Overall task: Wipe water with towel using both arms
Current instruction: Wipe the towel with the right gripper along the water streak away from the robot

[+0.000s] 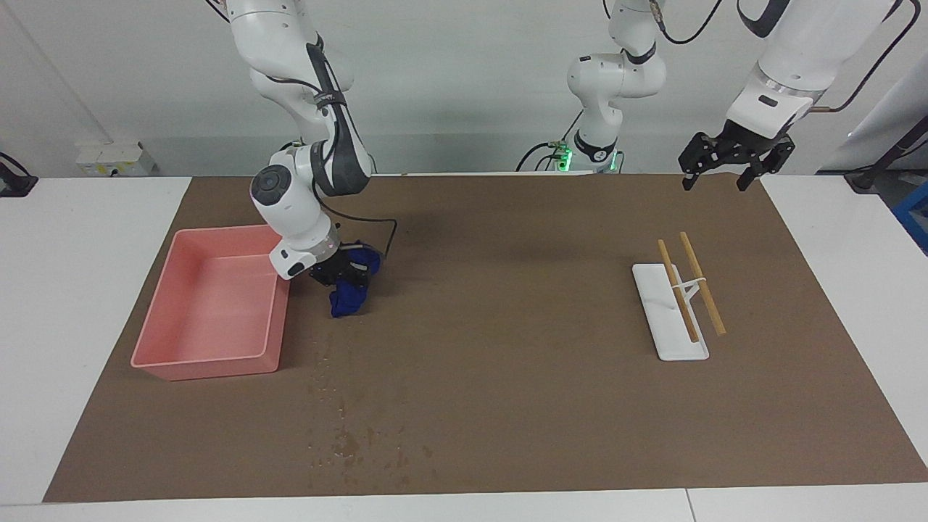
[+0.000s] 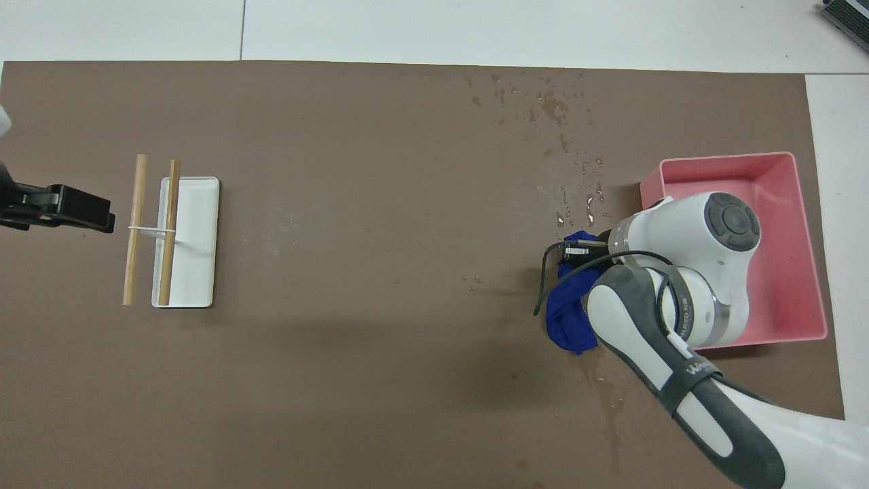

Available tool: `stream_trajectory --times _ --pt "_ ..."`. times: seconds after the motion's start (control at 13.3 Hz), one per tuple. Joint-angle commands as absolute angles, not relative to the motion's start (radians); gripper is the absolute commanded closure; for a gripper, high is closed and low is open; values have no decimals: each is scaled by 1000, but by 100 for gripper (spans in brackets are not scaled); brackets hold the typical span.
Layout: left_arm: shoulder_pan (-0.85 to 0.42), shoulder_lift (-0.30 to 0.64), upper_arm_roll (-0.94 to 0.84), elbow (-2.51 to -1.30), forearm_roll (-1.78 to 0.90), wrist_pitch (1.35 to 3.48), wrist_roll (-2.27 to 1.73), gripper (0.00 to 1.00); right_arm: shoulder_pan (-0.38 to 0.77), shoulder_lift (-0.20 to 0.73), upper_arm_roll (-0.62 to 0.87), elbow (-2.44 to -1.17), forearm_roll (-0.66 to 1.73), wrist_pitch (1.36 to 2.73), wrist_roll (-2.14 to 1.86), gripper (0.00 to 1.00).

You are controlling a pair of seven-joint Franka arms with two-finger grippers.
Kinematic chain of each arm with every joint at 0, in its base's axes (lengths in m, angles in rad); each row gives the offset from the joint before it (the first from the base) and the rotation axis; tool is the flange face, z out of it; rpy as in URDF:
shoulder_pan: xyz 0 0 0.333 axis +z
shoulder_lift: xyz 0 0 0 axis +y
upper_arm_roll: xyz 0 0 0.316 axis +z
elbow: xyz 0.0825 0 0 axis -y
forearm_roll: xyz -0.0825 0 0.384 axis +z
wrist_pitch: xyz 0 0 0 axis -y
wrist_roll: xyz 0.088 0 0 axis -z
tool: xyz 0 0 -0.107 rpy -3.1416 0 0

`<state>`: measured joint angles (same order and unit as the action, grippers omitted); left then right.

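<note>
Right gripper (image 1: 346, 274) is pinched on the towel (image 1: 351, 293), just beside the pink bin (image 1: 210, 366) on the side toward the left arm's end of the table; the bundle hangs from the fingers, its lower end at or just above the brown mat (image 1: 507, 304). Water droplets (image 1: 355, 435) sit farther from the robots than the bin's corner. Towel is light, soft and floppy, so it'll drape and drag; best held by a bunched fold, not a single edge. Left gripper (image 1: 714, 177) waits with its claw spread, well away from the bin, over the mat edge near the white tray (image 1: 667, 341) with two wooden sticks (image 1: 689, 290).
</note>
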<state>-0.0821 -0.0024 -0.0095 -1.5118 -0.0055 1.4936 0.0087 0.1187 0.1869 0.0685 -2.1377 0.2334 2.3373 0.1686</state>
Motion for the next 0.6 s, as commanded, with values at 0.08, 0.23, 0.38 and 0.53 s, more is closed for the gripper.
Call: stream_trajectory --times 0.08,0.23,0.38,0.53 --pt "-78 -23 -9 -1532 -15 1485 17 0 62 253 75 -1990 190 2321 82 100" --pt "-78 -23 -9 -1532 -15 1485 17 0 51 285 75 -1904 172 2300 35 100" --pt "-77 -23 -9 -1532 -15 1485 17 0 51 320 75 -1806 150 2263 31 100" --pt "-78 -23 -9 -1532 -15 1485 17 0 61 354 77 -1718 60 2235 31 100"
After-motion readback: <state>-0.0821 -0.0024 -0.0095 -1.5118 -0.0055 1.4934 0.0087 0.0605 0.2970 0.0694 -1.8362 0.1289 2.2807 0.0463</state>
